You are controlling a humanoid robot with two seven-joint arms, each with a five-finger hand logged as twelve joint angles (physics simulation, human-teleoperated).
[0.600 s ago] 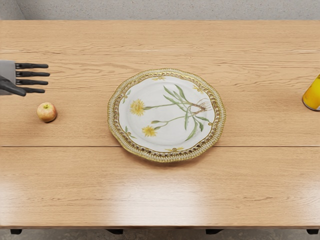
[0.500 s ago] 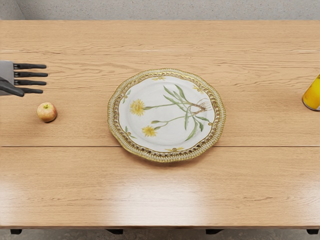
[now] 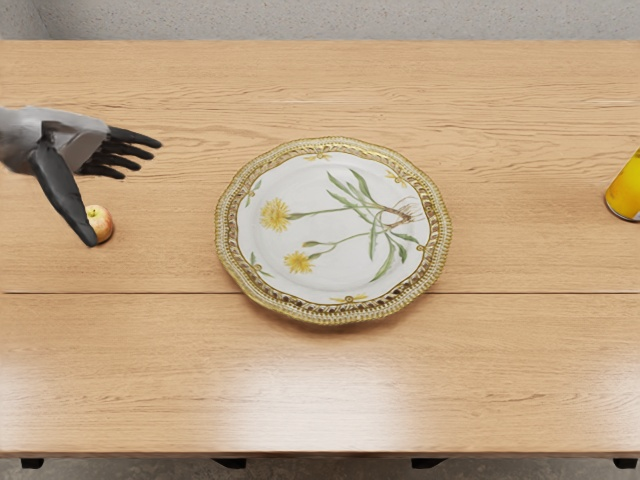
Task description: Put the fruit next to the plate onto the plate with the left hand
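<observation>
- Since half a second ago my left hand (image 3: 62, 148) has swung in from the left edge and turned. The fingers (image 3: 128, 142), which lay flat and parallel, now fan loosely toward the right. The thumb (image 3: 62, 192) now hangs down toward the near side.
- My target, the apple (image 3: 102, 221), has not shifted. It sits on the table (image 3: 320, 380) to the left of the plate (image 3: 226, 228), well apart from the rim and not on it.
- From my view the thumb tip crosses the apple's left side. I cannot tell whether it touches the fruit or hovers above it.
- My left hand is relaxed, with the digits apart and closed on nothing. The fingers reach over the wood on the far side of the apple, and the grey palm sits to the apple's far left.
- At mid-table the plate lies flat. It is round and white, painted with yellow flowers on green stems, and has a gilded, pierced border.
- At the right edge I see a yellow object (image 3: 625, 188), cut off by the frame and well apart from the plate. I cannot tell what it is.
- A seam in the wood runs left to right just past the plate's near rim.
</observation>
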